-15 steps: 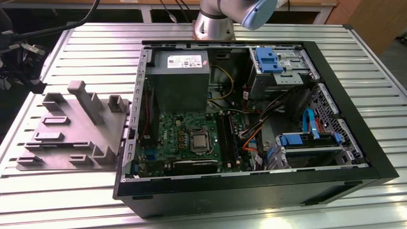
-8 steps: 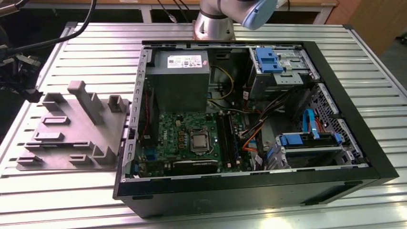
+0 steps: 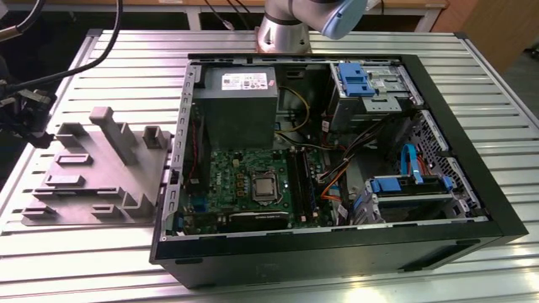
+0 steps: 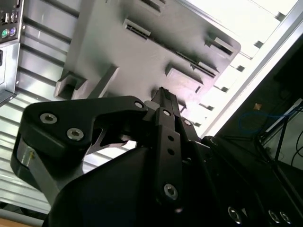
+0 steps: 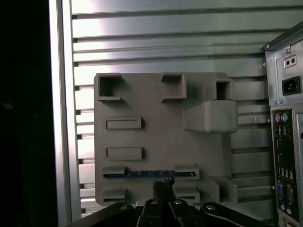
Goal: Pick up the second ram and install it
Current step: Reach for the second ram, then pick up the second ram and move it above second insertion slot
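First wrist view: thin blue 2nd ram (image 5: 149, 174) edge-up in grey slotted tray (image 5: 156, 132); gripper (image 5: 163, 183) closed, empty, nr it.

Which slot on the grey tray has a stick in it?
The one beside the tool: the thin blue second ram lies in it. The other slots look empty.
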{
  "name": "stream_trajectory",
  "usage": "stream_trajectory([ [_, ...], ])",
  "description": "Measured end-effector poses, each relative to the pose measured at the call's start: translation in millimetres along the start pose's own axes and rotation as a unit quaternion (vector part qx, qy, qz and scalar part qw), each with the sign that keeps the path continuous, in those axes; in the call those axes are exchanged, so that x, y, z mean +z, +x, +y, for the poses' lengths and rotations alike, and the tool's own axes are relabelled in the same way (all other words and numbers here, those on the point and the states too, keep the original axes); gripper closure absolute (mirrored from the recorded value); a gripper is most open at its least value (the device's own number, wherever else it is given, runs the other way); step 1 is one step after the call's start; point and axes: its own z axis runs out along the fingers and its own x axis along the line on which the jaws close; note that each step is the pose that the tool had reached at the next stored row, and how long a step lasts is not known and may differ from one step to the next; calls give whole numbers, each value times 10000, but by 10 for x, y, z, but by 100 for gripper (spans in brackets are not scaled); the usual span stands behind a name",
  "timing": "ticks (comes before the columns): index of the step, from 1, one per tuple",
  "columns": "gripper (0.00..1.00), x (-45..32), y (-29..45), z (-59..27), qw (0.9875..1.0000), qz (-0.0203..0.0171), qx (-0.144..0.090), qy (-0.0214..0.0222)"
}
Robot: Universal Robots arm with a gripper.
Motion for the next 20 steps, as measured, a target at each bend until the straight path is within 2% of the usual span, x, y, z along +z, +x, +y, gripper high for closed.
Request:
stream_trajectory([
  [6, 90, 104, 19, -62, 10000, 5, 0, 0],
  [20, 90, 114, 23, -64, 10000, 6, -14, 0],
])
